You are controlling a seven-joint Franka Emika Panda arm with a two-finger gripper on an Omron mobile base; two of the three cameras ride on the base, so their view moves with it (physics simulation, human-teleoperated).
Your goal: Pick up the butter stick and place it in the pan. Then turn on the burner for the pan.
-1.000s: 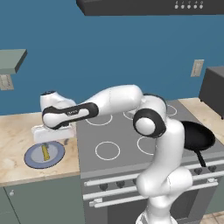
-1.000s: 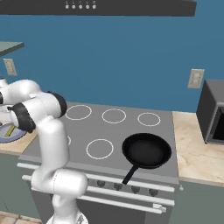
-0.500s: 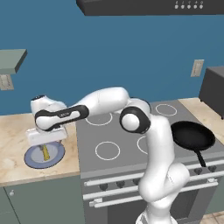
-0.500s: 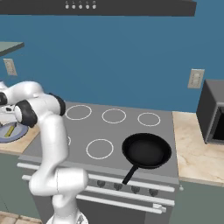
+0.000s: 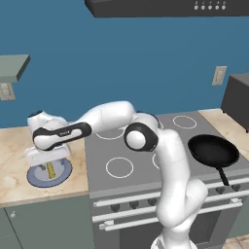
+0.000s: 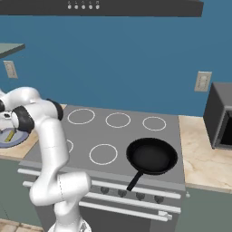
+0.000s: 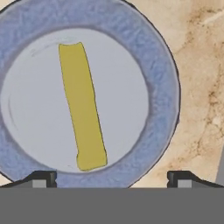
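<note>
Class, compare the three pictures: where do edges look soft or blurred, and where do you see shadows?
Hand view: butter stick and plate have crisp, clear edges. Left base view: the arm casts no visible shadow on the plate. Right base view: pan crisp, little shadow.

This is a rendered home kitchen. A grey stove [image 6: 113, 136] with white burner rings and a row of front knobs [image 6: 140, 195] sits between two stretches of beige stone-patterned counter [image 6: 201, 145] on grey-green cabinets. A dark range hood [image 6: 131, 7] hangs above against a blue wall bearing outlets [image 6: 202, 81]. A black frying pan [image 6: 152, 156] rests on the stove, a dark microwave [image 6: 220, 115] stands at the right, and a blue-grey plate [image 5: 48, 172] lies on the left counter.
</note>
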